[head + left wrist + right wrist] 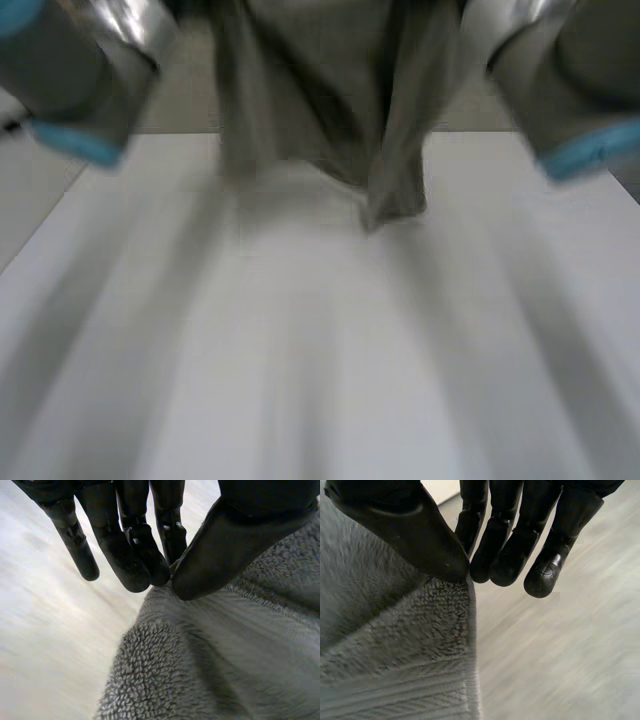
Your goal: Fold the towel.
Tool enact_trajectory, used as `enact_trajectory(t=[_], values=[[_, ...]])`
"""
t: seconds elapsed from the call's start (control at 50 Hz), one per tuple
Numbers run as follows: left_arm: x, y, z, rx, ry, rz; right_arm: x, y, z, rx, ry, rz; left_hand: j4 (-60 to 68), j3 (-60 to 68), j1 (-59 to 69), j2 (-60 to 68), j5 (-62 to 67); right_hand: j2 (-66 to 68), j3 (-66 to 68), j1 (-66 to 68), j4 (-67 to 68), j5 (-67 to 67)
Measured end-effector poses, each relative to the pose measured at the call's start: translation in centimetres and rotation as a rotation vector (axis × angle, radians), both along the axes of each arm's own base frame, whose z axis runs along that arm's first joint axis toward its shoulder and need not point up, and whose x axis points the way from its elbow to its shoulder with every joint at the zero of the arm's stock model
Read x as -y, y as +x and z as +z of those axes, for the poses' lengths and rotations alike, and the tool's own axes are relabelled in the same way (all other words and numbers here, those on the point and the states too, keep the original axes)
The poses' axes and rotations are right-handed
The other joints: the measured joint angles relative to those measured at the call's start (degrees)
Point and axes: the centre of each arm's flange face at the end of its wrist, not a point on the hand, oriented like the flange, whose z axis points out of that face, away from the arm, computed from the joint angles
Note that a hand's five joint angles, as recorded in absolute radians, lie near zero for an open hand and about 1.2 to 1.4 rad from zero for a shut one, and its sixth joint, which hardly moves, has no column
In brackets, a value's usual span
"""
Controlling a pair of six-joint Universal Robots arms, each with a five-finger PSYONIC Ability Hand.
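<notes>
A grey terry towel (330,110) hangs above the far part of the white table (300,350), its lower tips dangling just over the surface. In the left wrist view my left hand (150,555) pinches the towel (215,655) at a corner between thumb and fingertips. My right hand (485,545) pinches another corner of the towel (395,655) the same way, thumb against fingers. In the head view both forearms, left (80,70) and right (560,70), are raised at either side of the hanging cloth.
The white table's near half lies bare in front of the towel. Beyond its far edge a grey wall strip (190,100) is visible.
</notes>
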Motion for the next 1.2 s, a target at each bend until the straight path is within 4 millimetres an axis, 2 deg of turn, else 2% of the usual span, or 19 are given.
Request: enact_trajectory(t=[0.04,0.08,0.12,0.16,0.2,0.26,0.28,0.36,0.38,0.42,0.52,0.6,0.78,0.84,0.88,0.92,0.94,0.98,1.2], values=[[-1.2,1.6,5.1,-0.137,-0.105,0.021,0.0,-1.5,4.1,0.125,-0.090,-0.015,0.00,0.00,0.00,0.02,0.34,0.00,0.00,0.00,0.00,0.00],[-1.9,2.6,7.0,-0.203,-0.129,0.016,0.3,-2.6,5.4,0.177,-0.098,-0.020,0.00,0.00,0.00,0.10,0.68,0.00,0.00,0.01,0.00,0.06],[-2.2,3.1,7.2,-0.229,-0.106,0.004,0.8,-3.2,5.0,0.178,-0.054,-0.015,0.00,0.00,0.00,0.11,0.81,0.00,0.00,0.00,0.00,0.13],[-2.1,3.3,6.1,-0.220,-0.048,-0.009,1.3,-3.3,3.2,0.138,0.032,-0.002,0.00,0.01,0.00,0.11,0.90,0.00,0.00,0.01,0.00,0.13],[-2.0,3.2,3.9,-0.183,0.037,-0.026,1.7,-3.3,0.2,0.070,0.154,0.014,0.00,0.02,0.00,0.18,0.93,0.00,0.00,0.01,0.00,0.17],[-2.4,3.2,-1.3,-0.100,0.222,-0.062,1.2,-3.4,-6.0,-0.065,0.379,0.044,0.00,0.20,0.05,0.30,0.94,0.05,0.03,0.01,0.00,0.25],[-2.6,3.2,-2.1,-0.090,0.249,-0.067,1.0,-3.5,-6.8,-0.083,0.409,0.049,0.00,0.20,0.05,0.30,0.94,0.05,0.04,0.01,0.00,0.25],[-4.4,3.7,-9.3,0.020,0.472,-0.102,-1.5,-4.4,-13.6,-0.217,0.635,0.082,0.00,0.21,0.07,0.30,0.95,0.05,0.08,0.06,0.00,0.25],[-4.7,3.8,-10.2,0.035,0.493,-0.103,-1.8,-4.5,-14.2,-0.227,0.649,0.083,0.00,0.21,0.07,0.30,0.95,0.06,0.09,0.06,0.00,0.25],[-5.8,4.3,-14.5,0.121,0.574,-0.099,-3.1,-5.0,-16.7,-0.267,0.684,0.083,0.00,0.21,0.09,0.30,0.95,0.78,0.43,0.09,0.00,0.25],[-8.1,5.8,-22.8,0.337,0.653,-0.047,-5.0,-5.7,-20.0,-0.303,0.698,0.067,0.00,0.21,0.20,0.30,0.96,0.78,0.65,0.18,0.00,0.26],[-9.0,6.5,-26.2,0.434,0.677,-0.019,-6.0,-6.0,-21.4,-0.317,0.717,0.062,0.00,0.21,0.22,0.30,0.96,0.78,0.76,0.19,0.01,0.26],[-8.8,6.8,-27.3,0.449,0.691,-0.004,-6.6,-6.0,-22.9,-0.328,0.764,0.061,0.00,0.21,0.20,0.30,0.97,0.78,0.80,0.19,0.01,0.27],[-8.6,6.8,-27.2,0.442,0.691,0.000,-6.6,-6.1,-23.5,-0.330,0.785,0.056,20.91,-1.79,-0.45,-2.07,0.12,0.78,0.80,0.19,0.01,0.27],[-8.5,6.9,-27.2,0.436,0.687,0.008,-6.5,-6.1,-23.9,-0.327,0.804,0.046,27.79,-12.24,-8.38,-13.24,-10.18,-4.82,-4.02,-5.64,-5.15,-5.74],[-8.4,6.9,-27.2,0.432,0.682,0.015,-6.4,-6.2,-24.3,-0.319,0.821,0.034,26.09,-17.44,-13.55,-18.01,-15.36,-14.69,-14.21,-15.49,-15.27,-16.35],[-8.3,7.0,-27.3,0.429,0.678,0.021,-6.3,-6.3,-24.6,-0.309,0.839,0.020,21.39,-22.33,-18.92,-23.04,-20.92,-24.81,-24.42,-26.25,-25.15,-26.37],[-8.3,7.1,-27.3,0.424,0.670,0.029,-6.2,-6.5,-25.0,-0.293,0.864,-0.001,17.27,-26.61,-23.35,-27.26,-25.27,-32.84,-32.21,-33.75,-32.82,-34.60],[-8.2,7.4,-28.0,0.415,0.654,0.048,-5.5,-7.0,-27.8,-0.248,0.970,-0.093,11.00,-32.95,-30.08,-33.68,-32.44,-46.81,-46.67,-48.30,-47.38,-50.29]])
